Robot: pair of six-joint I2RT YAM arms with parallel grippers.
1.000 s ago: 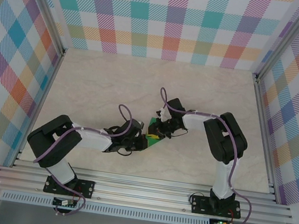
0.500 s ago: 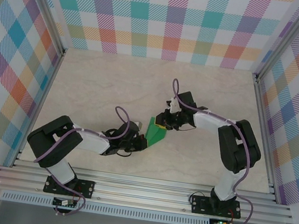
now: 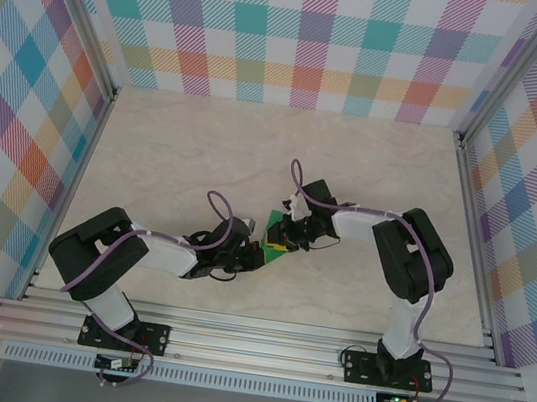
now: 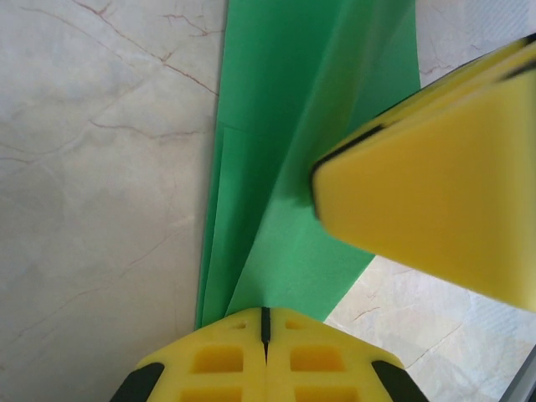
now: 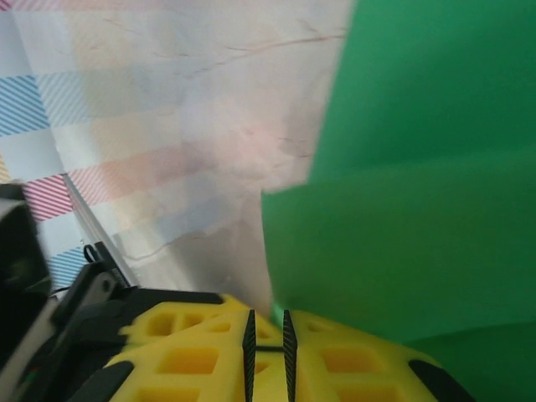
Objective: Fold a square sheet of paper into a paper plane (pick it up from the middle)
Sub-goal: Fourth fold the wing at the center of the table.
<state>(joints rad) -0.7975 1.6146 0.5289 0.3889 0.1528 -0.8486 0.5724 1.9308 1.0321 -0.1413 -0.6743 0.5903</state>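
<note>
Jaws of the left gripper (image 4: 265, 328) are pressed together on the near end of the paper plane (image 4: 285, 142). Those of the right gripper (image 5: 266, 331) are partly open, beside its edge. The marbled cream tabletop (image 3: 195, 150) lies beneath. Held by the left gripper near the tabletop's middle, the smooth bright green paper is a narrow folded strip with lengthwise creases, and its long axis runs straight away from the left jaws. Which end is its nose I cannot tell.

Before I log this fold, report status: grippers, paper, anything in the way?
Left gripper shut on the folded green paper. Right gripper partly open beside it. No obstruction seen.
</note>
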